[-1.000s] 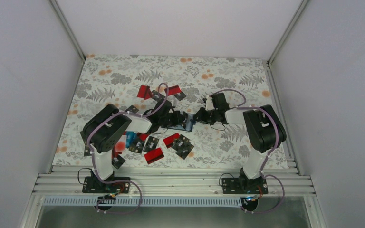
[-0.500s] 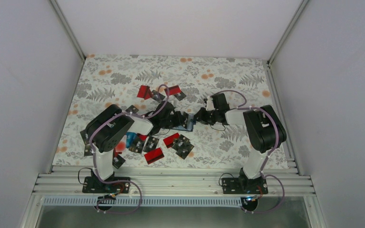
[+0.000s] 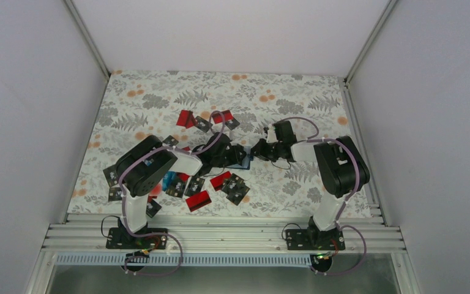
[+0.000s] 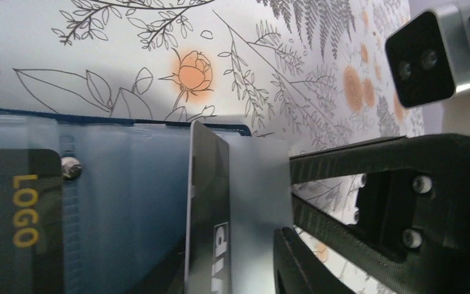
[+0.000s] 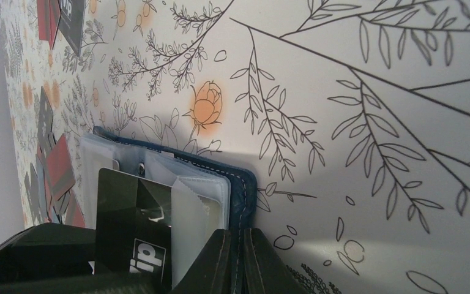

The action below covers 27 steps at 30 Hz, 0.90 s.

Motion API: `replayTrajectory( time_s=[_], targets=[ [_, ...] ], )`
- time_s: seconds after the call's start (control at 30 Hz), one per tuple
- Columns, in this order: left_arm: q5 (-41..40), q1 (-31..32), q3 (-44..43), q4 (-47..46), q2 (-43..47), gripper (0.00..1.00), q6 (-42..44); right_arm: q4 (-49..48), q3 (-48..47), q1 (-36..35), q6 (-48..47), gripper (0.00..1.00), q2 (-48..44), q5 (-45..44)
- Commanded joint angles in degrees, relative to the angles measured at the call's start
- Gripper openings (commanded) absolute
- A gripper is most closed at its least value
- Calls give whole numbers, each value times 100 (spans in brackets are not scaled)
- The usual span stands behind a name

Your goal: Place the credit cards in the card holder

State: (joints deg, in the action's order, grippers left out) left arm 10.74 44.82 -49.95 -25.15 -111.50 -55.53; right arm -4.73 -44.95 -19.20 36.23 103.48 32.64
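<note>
The card holder [image 3: 245, 162] lay open on the floral-patterned counter [image 3: 153, 98], between the two grippers. The right gripper [image 5: 237, 240] was clamped on the card holder's navy outer edge, with its fingers [image 5: 215, 269] pressed together over the stitched rim. The left gripper [image 3: 235, 154] sat at the opposite side of the card holder, over the translucent sleeves [image 4: 128, 184]. Its jaws were apart. A black card [image 5: 125, 208] stood partly inserted in one sleeve of the card holder. Its outer end ran up against the dark body of the left gripper, but it could not be told whether that gripper was touching the card. In the left wrist view, a dark card [image 4: 19, 211] marked LOGO in yellow lay flat at the sleeve end of the card holder farthest from the right gripper. The remaining credit cards [image 3: 199, 200] lay loose on the counter. A cluster of red and black ones lay on the near-left side of the card holder. A smaller group, also red and black, lay on its far-left side.
</note>
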Motion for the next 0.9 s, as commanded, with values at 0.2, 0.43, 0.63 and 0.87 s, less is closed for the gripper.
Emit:
replayTrajectory(
  time_s=[0.2, 0.43, 0.63, 0.87],
  targets=[
    [-613, 260, -425, 2100, 111, 52, 322, 667, 175, -93, -19, 9, 117, -65],
    [-1063, 308, -893, 3169, 210, 79, 689, 726, 73, -69, -78, 9, 96, -68],
    [-1226, 324, -1208, 3835, 331, 100, 927, 773, 13, -57, -139, 9, 110, -72],
    [-1249, 327, -1476, 4374, 436, 100, 1257, 790, -38, -27, -173, 9, 127, -66]
  ],
)
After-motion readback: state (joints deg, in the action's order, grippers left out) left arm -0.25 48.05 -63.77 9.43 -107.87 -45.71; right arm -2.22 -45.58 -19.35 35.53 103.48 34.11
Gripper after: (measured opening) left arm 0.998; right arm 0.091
